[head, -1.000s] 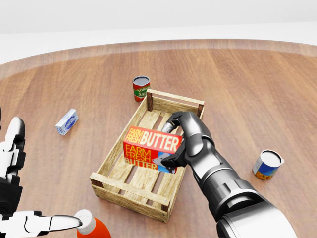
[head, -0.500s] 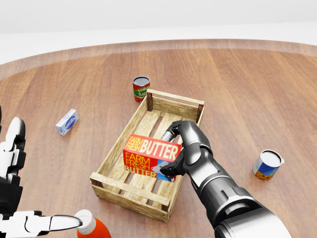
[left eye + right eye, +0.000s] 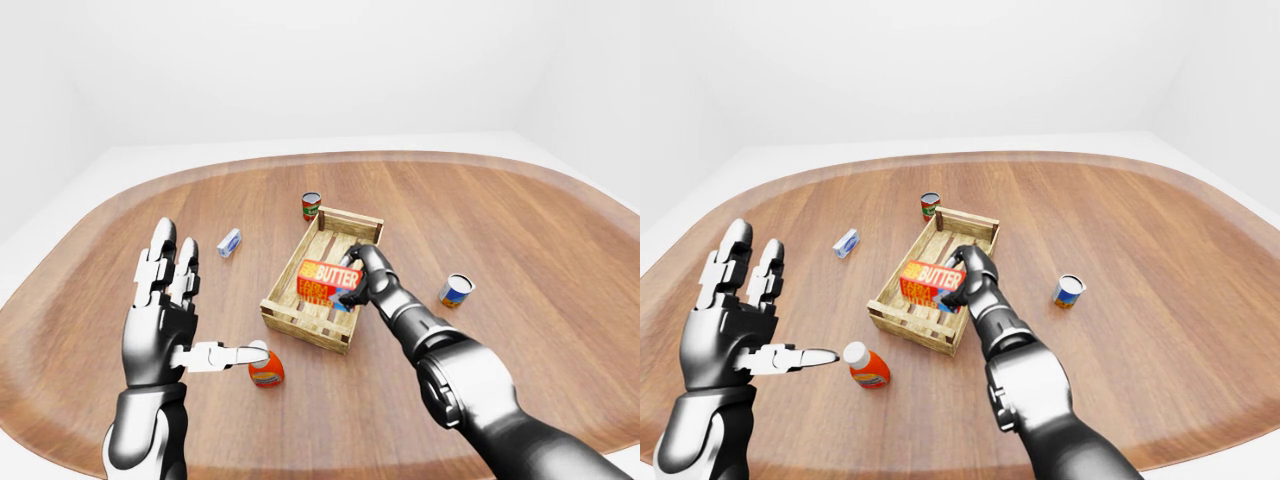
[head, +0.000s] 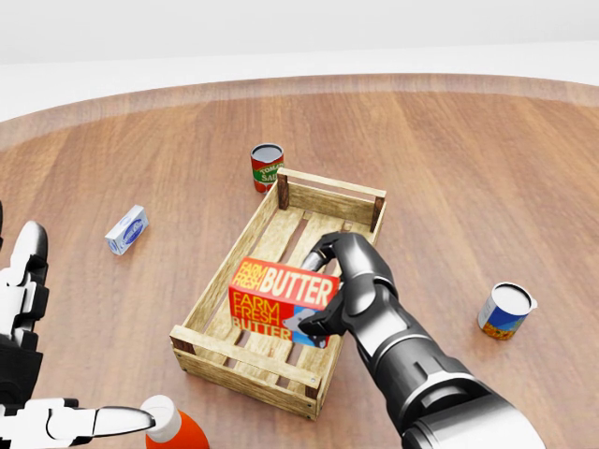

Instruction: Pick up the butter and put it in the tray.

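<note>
place: simulated test room | evidence: blank white walls (image 3: 300, 70); lone rounded wooden table (image 3: 560, 260)

Two cans (image 4: 267, 167) (image 4: 505, 311), one butter (image 4: 284, 296), one tray (image 4: 245, 360), one bottle (image 4: 170, 426), one small carton (image 4: 126, 229).

Head view: close, angled steeply down onto bench (image 4: 487, 140), wooden tray (image 4: 329, 192) mid-frame. Left-eye, right-eye views: higher, wider, take in whole oval bench plus white walls. Eye pair nearly identical, slightly offset sideways. All three share tray, cans, both arms.
</note>
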